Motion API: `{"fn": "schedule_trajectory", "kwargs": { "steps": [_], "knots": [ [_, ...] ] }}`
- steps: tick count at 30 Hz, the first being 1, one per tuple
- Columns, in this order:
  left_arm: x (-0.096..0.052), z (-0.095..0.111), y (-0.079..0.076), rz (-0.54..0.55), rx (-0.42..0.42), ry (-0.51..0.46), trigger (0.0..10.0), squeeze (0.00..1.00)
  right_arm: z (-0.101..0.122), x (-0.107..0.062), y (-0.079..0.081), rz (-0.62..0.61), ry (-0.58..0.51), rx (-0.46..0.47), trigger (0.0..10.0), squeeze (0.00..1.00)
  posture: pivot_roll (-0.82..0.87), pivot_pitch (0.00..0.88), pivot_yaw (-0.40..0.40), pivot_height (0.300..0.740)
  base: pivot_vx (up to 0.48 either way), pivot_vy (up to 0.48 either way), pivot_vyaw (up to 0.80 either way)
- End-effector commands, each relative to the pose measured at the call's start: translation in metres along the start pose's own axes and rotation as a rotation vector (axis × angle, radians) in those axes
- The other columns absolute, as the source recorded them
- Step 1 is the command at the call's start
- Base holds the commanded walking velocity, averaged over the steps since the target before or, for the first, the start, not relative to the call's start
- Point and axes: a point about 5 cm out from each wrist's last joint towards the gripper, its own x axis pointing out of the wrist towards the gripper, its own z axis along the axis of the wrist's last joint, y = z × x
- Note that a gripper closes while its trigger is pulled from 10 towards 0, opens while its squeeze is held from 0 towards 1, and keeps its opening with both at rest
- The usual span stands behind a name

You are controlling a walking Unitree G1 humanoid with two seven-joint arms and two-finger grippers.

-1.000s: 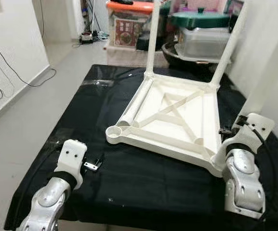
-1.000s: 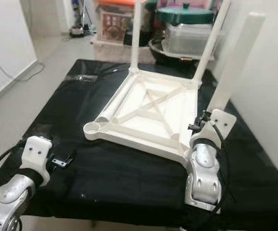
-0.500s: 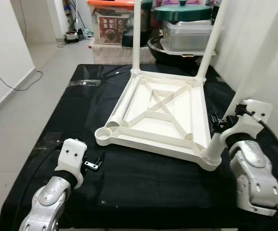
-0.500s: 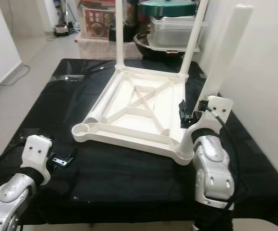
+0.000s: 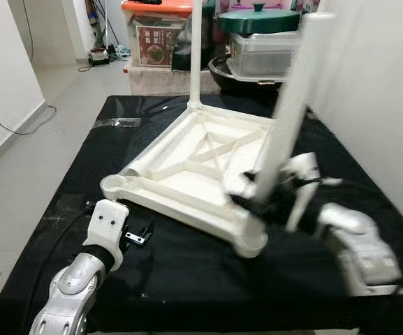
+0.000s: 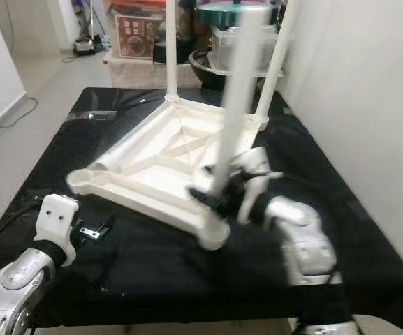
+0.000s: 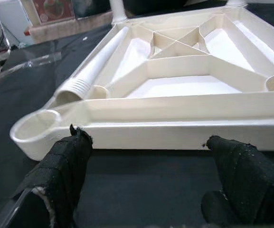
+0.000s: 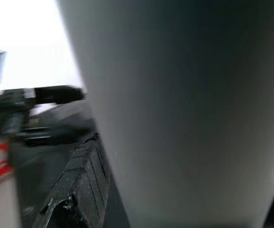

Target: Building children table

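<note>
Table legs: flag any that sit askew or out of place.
One loose leg lies flat inside the upturned tabletop along its left rail, leaving the near-left socket empty. The leg gripped by the right gripper at the near-right corner leans, blurred, not upright like the far-left leg.

A black cloth [image 5: 61,174] covers the desk. Beyond its far edge stand a storage box with an orange lid [image 5: 156,8], a clear tub [image 5: 260,52] under a green pot lid [image 5: 257,17], and a dark bowl [image 5: 222,70]. Cables [image 5: 5,125] trail across the grey floor [image 5: 47,105] beside a white wall [image 5: 369,91].
</note>
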Motion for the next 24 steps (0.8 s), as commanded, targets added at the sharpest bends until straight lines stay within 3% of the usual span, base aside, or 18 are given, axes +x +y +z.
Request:
{"fn": "schedule_trajectory", "kwargs": {
  "steps": [1, 2, 3, 4, 5, 6, 7, 8, 10, 12, 14, 15, 16, 17, 19, 20, 22, 24],
  "knots": [
    [-0.001, -0.003, -0.001, 0.001, 0.014, 0.01, 10.0, 0.0, -0.002, 0.011, 0.005, 0.04, -0.001, 0.008, 7.8, 0.0, 0.1, 0.0, -0.103, 0.74, 0.0, 0.0, 0.0],
    [-0.001, -0.003, -0.001, 0.006, 0.014, 0.011, 10.0, 0.0, 0.0, 0.019, 0.006, 0.033, -0.029, 0.016, 7.8, 0.0, 0.1, 0.0, -0.104, 0.74, 0.0, 0.0, 0.0],
    [-0.002, -0.003, -0.001, 0.009, 0.013, 0.011, 10.0, 0.0, 0.001, 0.023, 0.006, 0.042, -0.05, 0.024, 3.6, 0.0, 0.1, 0.0, -0.105, 0.74, 0.0, 0.0, 0.0],
    [-0.002, -0.003, -0.001, 0.009, 0.013, 0.011, 10.0, 0.0, 0.001, 0.023, 0.006, 0.042, -0.05, 0.024, 3.6, 0.0, 0.1, 0.0, -0.105, 0.74, 0.0, 0.0, 0.0],
    [-0.003, -0.003, -0.001, 0.011, 0.013, 0.011, 10.0, 0.0, 0.002, 0.025, 0.005, 0.026, -0.066, 0.015, 1.3, 0.0, 0.1, 0.0, -0.105, 0.74, 0.0, 0.0, 0.0],
    [-0.003, -0.003, -0.001, 0.011, 0.013, 0.011, 10.0, 0.0, 0.002, 0.025, 0.005, 0.026, -0.066, 0.015, 1.3, 0.0, 0.1, 0.0, -0.105, 0.74, 0.0, 0.0, 0.0],
    [-0.003, -0.003, -0.001, 0.01, 0.012, 0.011, 10.0, 0.0, -0.002, 0.026, -0.003, -0.068, -0.057, -0.002, 0.0, 0.0, 0.1, 0.0, -0.104, 0.74, 0.0, 0.0, 0.0],
    [-0.003, -0.003, -0.001, 0.007, 0.01, 0.01, 10.0, 0.0, -0.007, 0.021, -0.024, -0.35, -0.025, -0.011, 0.0, 0.0, 0.09, 0.0, -0.097, 0.74, 0.0, 0.0, 0.0],
    [-0.003, -0.003, -0.001, 0.007, 0.01, 0.01, 10.0, 0.0, -0.007, 0.021, -0.024, -0.35, -0.025, -0.011, 0.0, 0.0, 0.09, 0.0, -0.097, 0.74, 0.0, 0.0, 0.0],
    [-0.003, -0.003, -0.002, -0.004, 0.008, 0.01, 10.0, 0.0, -0.028, -0.015, -0.057, -0.971, 0.134, 0.027, 0.0, 0.0, 0.07, 0.0, -0.081, 0.74, 0.0, 0.0, 0.0],
    [-0.003, -0.003, -0.002, -0.004, 0.008, 0.01, 10.0, 0.0, -0.028, -0.015, -0.057, -0.971, 0.134, 0.027, 0.0, 0.0, 0.07, 0.0, -0.081, 0.74, 0.0, 0.0, 0.0],
    [-0.003, -0.003, -0.003, -0.009, 0.007, 0.01, 10.0, 0.0, -0.037, -0.035, -0.061, -1.159, 0.217, 0.0, 0.0, 0.0, 0.07, 0.0, -0.081, 0.74, 0.0, 0.0, 0.0],
    [-0.003, -0.003, -0.003, -0.009, 0.007, 0.01, 10.0, 0.0, -0.037, -0.035, -0.061, -1.159, 0.217, 0.0, 0.0, 0.0, 0.07, 0.0, -0.081, 0.74, 0.0, 0.0, 0.0],
    [-0.004, -0.003, -0.003, -0.015, 0.006, 0.013, 10.0, 0.0, -0.039, -0.057, -0.055, -1.293, 0.266, -0.044, 0.0, 0.0, 0.05, 0.0, -0.069, 0.74, 0.0, 0.0, 0.0],
    [-0.004, -0.003, -0.003, -0.015, 0.006, 0.013, 10.0, 0.0, -0.039, -0.057, -0.055, -1.293, 0.266, -0.044, 0.0, 0.0, 0.05, 0.0, -0.069, 0.74, 0.0, 0.0, 0.0],
    [-0.004, -0.003, -0.003, -0.02, 0.005, 0.014, 10.0, 0.0, -0.04, -0.072, -0.046, -1.37, 0.301, -0.075, 0.0, 0.0, 0.04, 0.0, -0.062, 0.74, 0.0, 0.0, 0.0],
    [-0.004, -0.003, -0.003, -0.02, 0.005, 0.014, 10.0, 0.0, -0.04, -0.072, -0.046, -1.37, 0.301, -0.075, 0.0, 0.0, 0.04, 0.0, -0.062, 0.74, 0.0, 0.0, 0.0],
    [-0.005, -0.003, -0.003, -0.025, 0.003, 0.015, 10.0, 0.0, -0.038, -0.092, -0.033, -1.454, 0.323, -0.087, 0.0, 0.0, 0.02, 0.0, -0.054, 0.74, 0.0, 0.0, 0.0]
  ]
}}
